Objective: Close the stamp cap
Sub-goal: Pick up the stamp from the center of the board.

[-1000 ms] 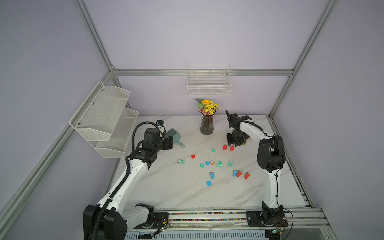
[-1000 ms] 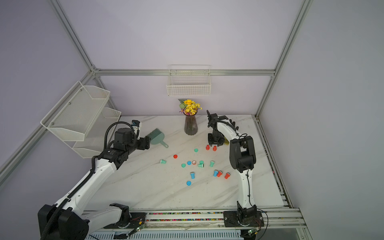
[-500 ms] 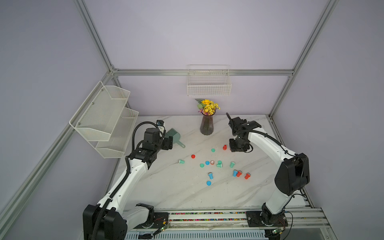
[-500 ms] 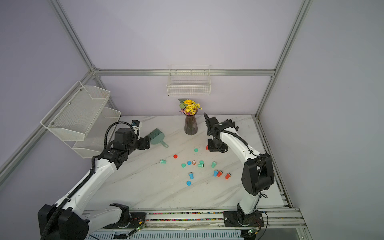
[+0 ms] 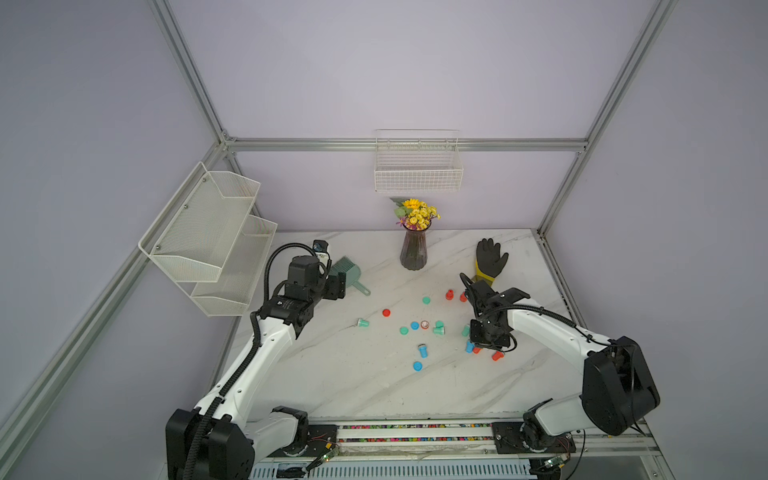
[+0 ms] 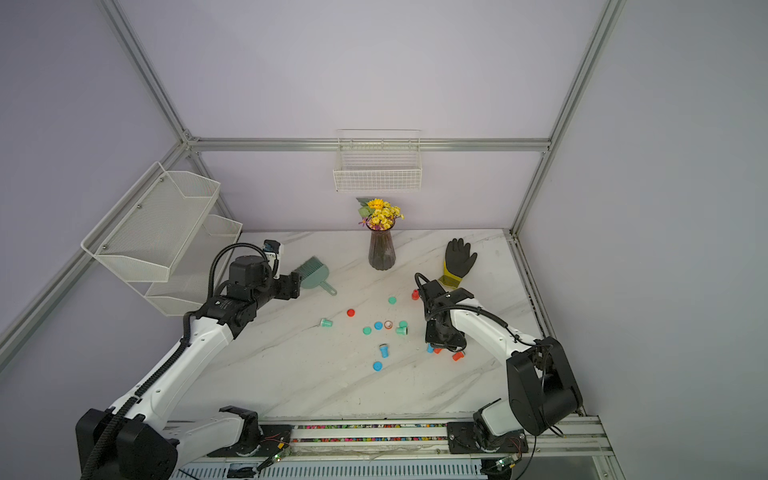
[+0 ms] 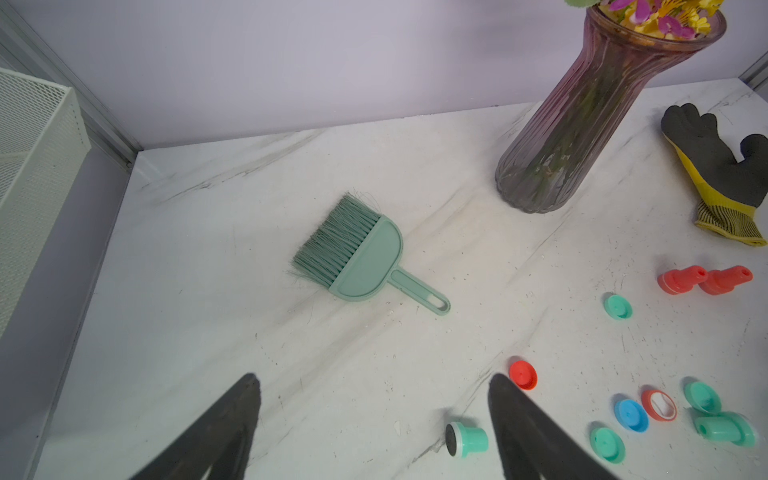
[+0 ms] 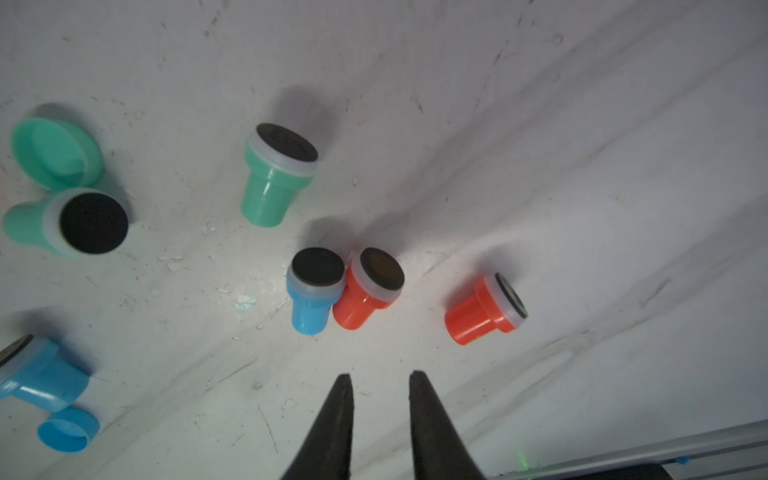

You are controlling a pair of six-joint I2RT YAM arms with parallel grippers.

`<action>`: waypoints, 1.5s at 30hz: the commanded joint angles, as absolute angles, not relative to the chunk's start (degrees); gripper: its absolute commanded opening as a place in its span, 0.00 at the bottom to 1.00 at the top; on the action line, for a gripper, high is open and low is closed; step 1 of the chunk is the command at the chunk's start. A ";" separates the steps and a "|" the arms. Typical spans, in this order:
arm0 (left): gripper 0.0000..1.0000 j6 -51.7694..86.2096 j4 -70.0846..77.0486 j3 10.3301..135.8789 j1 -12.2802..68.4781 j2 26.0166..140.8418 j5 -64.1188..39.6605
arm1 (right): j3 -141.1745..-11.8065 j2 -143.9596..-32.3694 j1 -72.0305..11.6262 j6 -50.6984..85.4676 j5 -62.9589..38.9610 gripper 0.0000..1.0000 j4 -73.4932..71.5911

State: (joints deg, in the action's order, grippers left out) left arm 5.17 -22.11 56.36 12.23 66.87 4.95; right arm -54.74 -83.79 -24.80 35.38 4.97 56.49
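Overhead, in both top views, the marble desk (image 5: 332,386) carried a scatter of little stamps and loose caps around its middle. A vase (image 5: 413,249) stood at twelve o'clock, a green brush (image 5: 348,273) lay toward ten and a glove (image 5: 490,257) toward two. The right gripper (image 5: 484,338) hung low over the three o'clock edge of the scatter, pointed down at a blue stamp (image 5: 469,347) and the red ones by it. I judged it was placed there to pick out a stamp body. The left gripper (image 5: 336,286) hovered out toward ten as well, just beside the green brush, clear of the work.

From the left wrist, its fingers (image 7: 232,415) stood wide apart with nothing between them. A red cap (image 7: 523,375) and a green stamp (image 7: 465,438) lay on the desk just beyond them, which may be why that arm faced that way.

From the right wrist, the fingers (image 8: 332,415) were close together with only a narrow gap, gripping nothing. Just ahead, the blue stamp (image 8: 313,291) lay touching a red stamp (image 8: 368,291), both with their dark pads bare, so uncapped. A blue cap (image 8: 66,430) sat well apart from them, beside a second blue stamp (image 8: 37,374). None of the stamps in this view wore a cap, so the closing looked barely begun.
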 commanded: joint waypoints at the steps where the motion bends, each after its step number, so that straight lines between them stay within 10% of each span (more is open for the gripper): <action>1: 0.85 5.12 -21.48 58.31 11.98 66.89 4.53 | -52.94 -83.77 -24.72 39.19 3.13 0.27 49.42; 35: 0.85 5.12 -21.39 58.26 11.95 67.24 4.70 | -47.99 -90.79 -24.70 35.68 6.85 0.32 42.55; 45: 0.84 4.30 -21.03 58.31 12.11 67.91 2.01 | -48.66 -88.34 -24.71 35.67 8.23 0.18 44.02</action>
State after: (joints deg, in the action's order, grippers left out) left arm 5.10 -22.09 56.36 12.23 67.68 4.16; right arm -48.47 -89.08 -24.82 35.35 4.97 43.94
